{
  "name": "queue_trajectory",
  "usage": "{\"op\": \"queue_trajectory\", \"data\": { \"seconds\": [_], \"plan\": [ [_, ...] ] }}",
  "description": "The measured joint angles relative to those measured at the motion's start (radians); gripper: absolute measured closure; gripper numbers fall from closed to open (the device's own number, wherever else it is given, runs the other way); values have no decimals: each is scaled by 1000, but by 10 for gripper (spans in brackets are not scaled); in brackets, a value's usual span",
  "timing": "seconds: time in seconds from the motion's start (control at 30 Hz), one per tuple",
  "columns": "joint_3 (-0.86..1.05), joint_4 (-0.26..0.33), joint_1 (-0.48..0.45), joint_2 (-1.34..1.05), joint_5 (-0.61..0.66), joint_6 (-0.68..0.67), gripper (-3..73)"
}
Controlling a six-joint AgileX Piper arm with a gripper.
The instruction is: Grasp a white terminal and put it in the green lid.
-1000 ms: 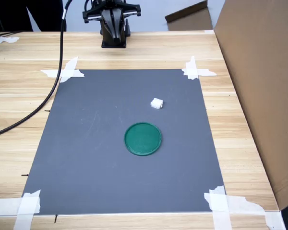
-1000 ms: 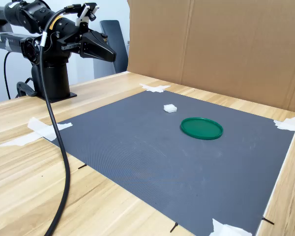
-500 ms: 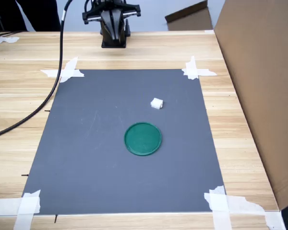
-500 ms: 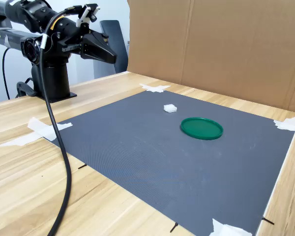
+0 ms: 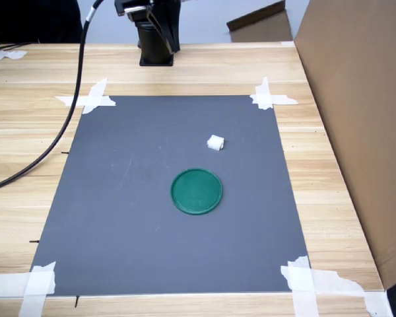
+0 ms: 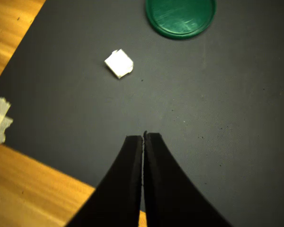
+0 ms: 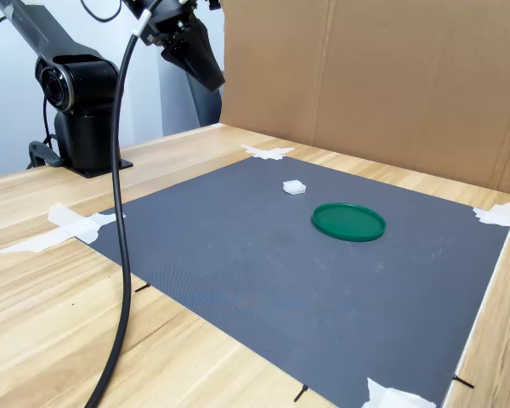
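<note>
Rising from its low pose at the desk's far edge, the gripper (image 6: 143,137) is tilting down toward the mat with jaws pressed together, empty, beginning its approach; the white terminal (image 5: 215,142) is lying mid-mat, just beyond the green lid (image 5: 197,191).

From my remote station: the white terminal (image 5: 215,142) lies on the mat (image 5: 119,218), apart from the green lid (image 5: 196,191) and to its upper right in the first exterior view; the gripper (image 7: 214,82) hangs above the table's (image 5: 330,191) far edge, well apart from both.
</note>
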Motion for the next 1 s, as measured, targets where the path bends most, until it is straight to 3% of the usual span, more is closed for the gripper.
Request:
{"op": "queue_trajectory", "data": {
  "seconds": [0.1, 0.23, 0.4, 0.47, 0.63, 0.83, 1.0],
  "plan": [
    [-50, -6, 0, 39, 56, -36, 721],
    [-170, -75, 0, 159, 199, -119, 719],
    [-244, -118, 0, 239, 259, -144, 686],
    [-294, -125, 0, 295, 269, -149, 630],
    [-386, -127, 0, 417, 255, -150, 405],
    [-471, -118, 0, 517, 242, -143, 236],
    [-571, -104, 0, 636, 252, -126, 218]
  ]
}}
